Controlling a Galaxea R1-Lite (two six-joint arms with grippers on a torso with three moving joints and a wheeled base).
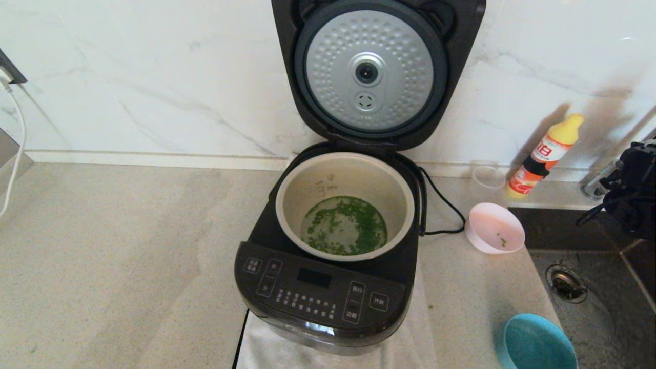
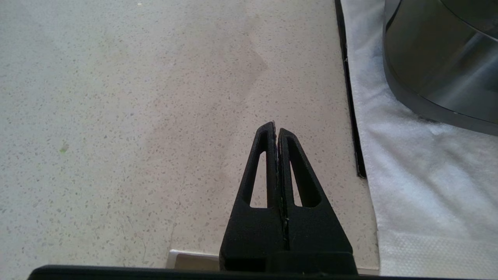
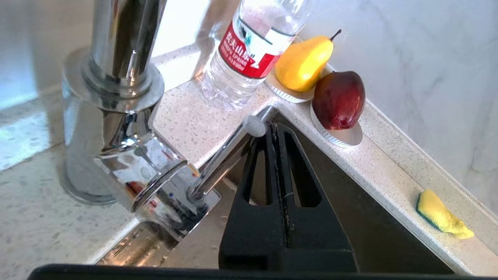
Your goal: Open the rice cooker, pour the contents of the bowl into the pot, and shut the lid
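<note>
The black rice cooker [image 1: 323, 297] stands in the middle of the counter with its lid [image 1: 376, 72] swung up, silver dimpled underside facing me. The cream pot [image 1: 344, 205] holds green bits [image 1: 344, 225] spread across its bottom. The pale-pink bowl [image 1: 494, 228] sits upright to the cooker's right with only a few green specks inside. My left gripper [image 2: 275, 126] is shut and empty over bare counter beside the cooker's base [image 2: 439, 66]. My right gripper [image 3: 274, 128] is shut and empty above the sink, close to the tap lever [image 3: 229, 153]; its arm [image 1: 633, 189] shows at the right edge.
A sink [image 1: 589, 287] with a drain lies at the right, a teal bowl [image 1: 538, 343] at its near corner. A yellow-capped bottle [image 1: 546, 156] and a clear cup [image 1: 488, 177] stand by the wall. Water bottle [image 3: 249, 46], pear [image 3: 303, 64], red fruit [image 3: 338, 99], sponge [image 3: 443, 216] line the ledge.
</note>
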